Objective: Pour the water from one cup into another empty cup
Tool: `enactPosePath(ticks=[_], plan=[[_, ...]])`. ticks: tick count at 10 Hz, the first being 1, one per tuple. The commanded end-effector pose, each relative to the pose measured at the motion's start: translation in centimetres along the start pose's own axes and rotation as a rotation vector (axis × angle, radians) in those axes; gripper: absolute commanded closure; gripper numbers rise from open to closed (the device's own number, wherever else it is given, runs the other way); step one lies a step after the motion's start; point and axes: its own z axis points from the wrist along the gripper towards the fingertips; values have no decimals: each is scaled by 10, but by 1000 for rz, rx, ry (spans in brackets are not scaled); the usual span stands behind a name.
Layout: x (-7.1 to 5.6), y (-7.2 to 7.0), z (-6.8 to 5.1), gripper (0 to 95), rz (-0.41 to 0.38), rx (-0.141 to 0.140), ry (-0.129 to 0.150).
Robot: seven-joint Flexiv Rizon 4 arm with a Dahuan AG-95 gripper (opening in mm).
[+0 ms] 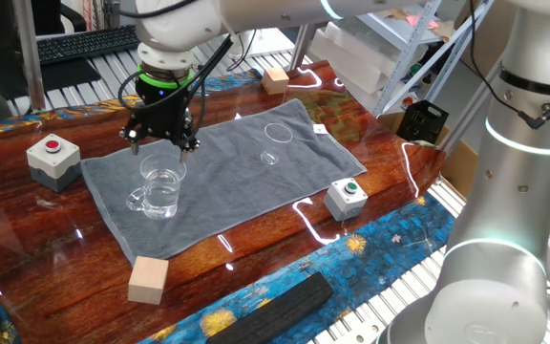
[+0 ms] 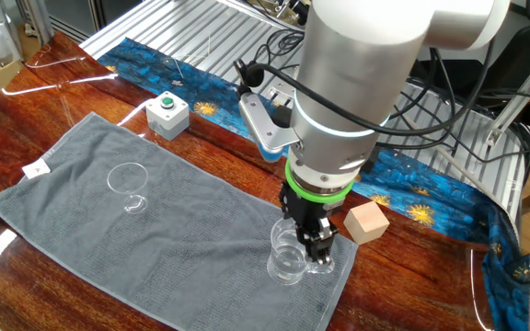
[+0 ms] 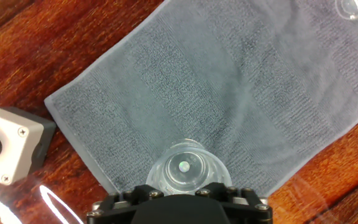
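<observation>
The gripper [image 1: 163, 139] hangs just above the mug [image 1: 161, 189], fingers pointing down over its far rim. In one fixed view the two fingertips [image 1: 191, 144] stand spread to either side above the glass, so the jaws look parted and hold nothing; whether they touch the rim cannot be told. From the other fixed view the gripper [image 2: 315, 241] sits right over the mug [image 2: 291, 258], partly hiding it. The hand view looks straight down into the mug [image 3: 185, 169], whose round base shows just ahead of the gripper body.

The mug stands upright on the grey towel [image 1: 227, 177], near the towel's corner closest to the red button box [image 1: 52, 160], its curved handle turned toward the table end with the red button box. Water shows inside, partway up.

The small glass [image 1: 277, 137] stands upright on the same towel, well apart from the mug, toward the opposite end near the towel's white tag.

Off the towel, on the wooden table [image 1: 46, 248], a green button box [image 1: 348, 197] sits by the edge, and a wooden block [image 1: 148, 279] lies near the front edge.
</observation>
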Motion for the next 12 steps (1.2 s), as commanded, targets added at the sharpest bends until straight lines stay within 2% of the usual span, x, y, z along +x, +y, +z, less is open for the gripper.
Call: enactPosePath(ticks=[1,6,12], plan=[[0,0,5,0,-2,-7,-4],[-1,2,18,0,-33,-6,-23],[-1,-4,25,0,-44,-7,-28]])
